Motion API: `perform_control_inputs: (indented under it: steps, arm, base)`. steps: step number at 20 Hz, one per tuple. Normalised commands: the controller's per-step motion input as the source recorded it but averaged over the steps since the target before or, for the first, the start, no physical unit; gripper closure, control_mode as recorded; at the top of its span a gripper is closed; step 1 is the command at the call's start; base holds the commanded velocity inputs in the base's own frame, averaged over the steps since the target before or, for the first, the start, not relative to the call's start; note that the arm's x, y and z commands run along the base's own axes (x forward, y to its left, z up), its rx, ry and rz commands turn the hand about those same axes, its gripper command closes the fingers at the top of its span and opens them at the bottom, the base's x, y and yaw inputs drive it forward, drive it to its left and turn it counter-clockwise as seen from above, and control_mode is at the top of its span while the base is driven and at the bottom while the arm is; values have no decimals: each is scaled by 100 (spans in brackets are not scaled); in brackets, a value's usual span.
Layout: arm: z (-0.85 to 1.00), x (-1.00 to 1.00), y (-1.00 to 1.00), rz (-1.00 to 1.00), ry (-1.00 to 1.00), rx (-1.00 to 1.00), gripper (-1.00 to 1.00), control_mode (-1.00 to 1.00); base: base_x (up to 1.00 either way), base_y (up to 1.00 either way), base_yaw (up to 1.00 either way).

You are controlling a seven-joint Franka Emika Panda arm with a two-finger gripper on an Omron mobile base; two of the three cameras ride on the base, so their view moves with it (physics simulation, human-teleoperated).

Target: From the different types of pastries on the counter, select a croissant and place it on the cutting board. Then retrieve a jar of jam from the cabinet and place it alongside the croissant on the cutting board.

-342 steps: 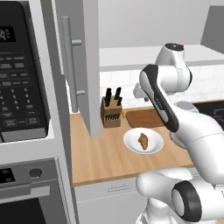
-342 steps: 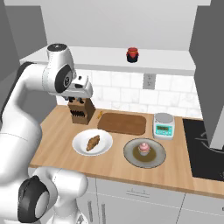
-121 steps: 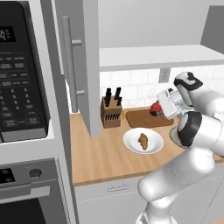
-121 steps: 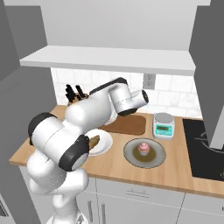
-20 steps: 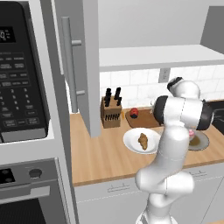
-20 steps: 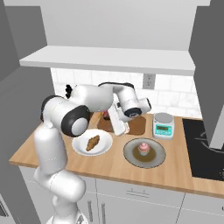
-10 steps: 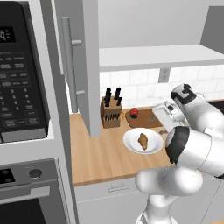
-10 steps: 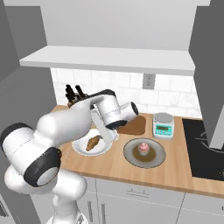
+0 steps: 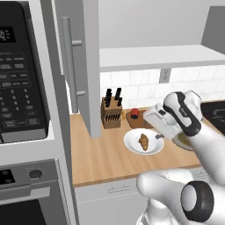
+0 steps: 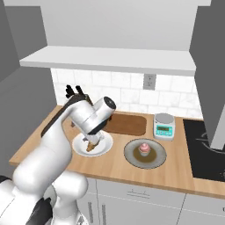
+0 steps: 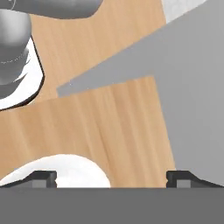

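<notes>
Item: jam jar delivered, croissant outstanding.

The jar of jam (image 9: 135, 113) stood on the cutting board (image 10: 127, 124), at its end near the knife block (image 9: 112, 115), with the cabinet (image 9: 83, 66) door open. The croissant (image 9: 143, 141) lay on the white plate (image 9: 132, 143) on the counter (image 9: 101, 156), not on the board; judged roughly half complete. The cupcake (image 10: 144, 148) sat on the grey plate (image 10: 132, 157). The gripper (image 11: 111, 179) hovered low by the white plate, its finger tips (image 11: 43, 178) spread wide apart, nothing held between them and touching nothing.
</notes>
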Motion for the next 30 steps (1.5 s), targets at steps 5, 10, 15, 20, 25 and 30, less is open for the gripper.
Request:
perform_control_inputs:
  steps: [5,10,15,20,25,30]
  arm:
    - [-1,44,2,0,46,-22,-100,-100]
    - [7,28,-7,5,41,-8,-100,-100]
    - [0,4,-11,13,4,-22,-100,-100]
    - [-3,0,0,0,-11,-23,-100,-100]
    - [-10,0,0,3,-3,-14,-100,-100]
    - [-21,40,-10,10,0,-4,-100,-100]
  base:
    - [0,0,0]
    - [0,0,0]
    - [0,0,0]
    - [0,0,0]
    - [0,0,0]
    - [0,0,0]
